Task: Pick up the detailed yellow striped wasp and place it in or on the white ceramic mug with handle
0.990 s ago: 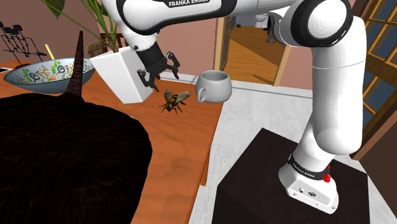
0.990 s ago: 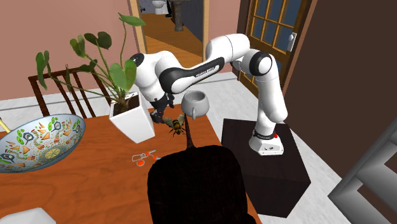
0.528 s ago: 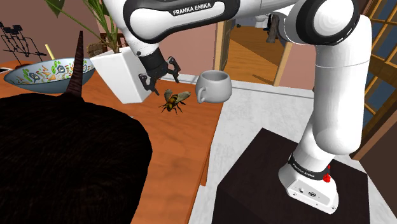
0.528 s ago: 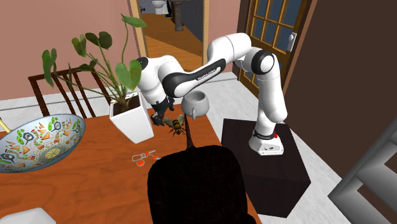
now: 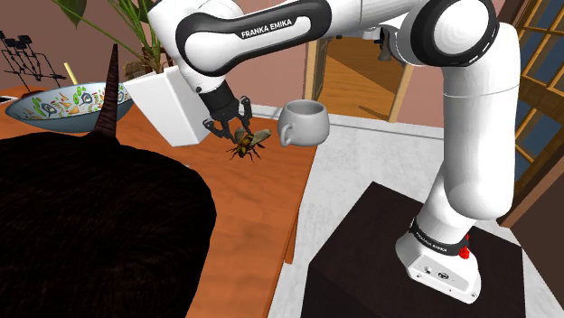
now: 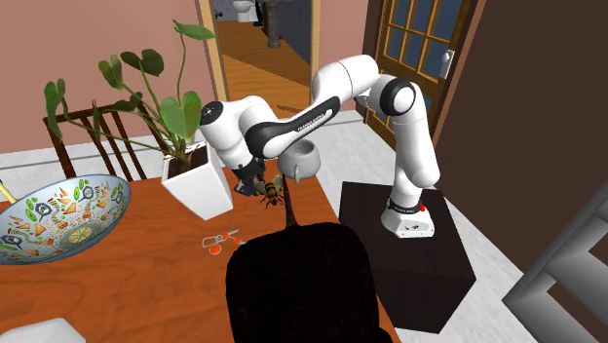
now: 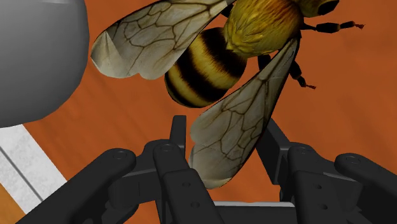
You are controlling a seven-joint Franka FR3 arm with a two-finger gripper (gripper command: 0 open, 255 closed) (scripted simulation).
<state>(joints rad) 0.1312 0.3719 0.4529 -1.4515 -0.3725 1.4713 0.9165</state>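
Yellow-and-black striped, the wasp point(image 5: 246, 142) lies on the orange-brown wooden table point(image 5: 244, 212), near the edge closest to the robot's dark stand point(image 5: 380, 257). In the second exterior view the wasp point(image 6: 270, 192) sits between the white planter point(image 6: 200, 187) and the pale grey mug point(image 6: 300, 156).

The black gripper point(image 5: 228, 124) is down at the wasp on its planter side, angled in from the shoulder view's left. In the wrist view the gripper point(image 7: 224, 127) is released: its 2 fingers point(image 7: 179, 130) stand apart with 1 veined wing of the wasp point(image 7: 210, 57) lying between them. Whether either finger touches that wing I cannot tell. The striped abdomen and the fuzzy yellow thorax lie just past the fingertips, with the other wing spread toward the mug's rounded wall point(image 7: 32, 57).

The mug point(image 5: 305, 122) stands upright just beside the wasp on the shoulder view's right, apart from it, its handle turned toward the insect.

Farther along the table a patterned bowl point(image 5: 63, 104) rests well apart from the wasp, and a large dark rounded object with a pointed stem stands in the foreground of the shoulder view.
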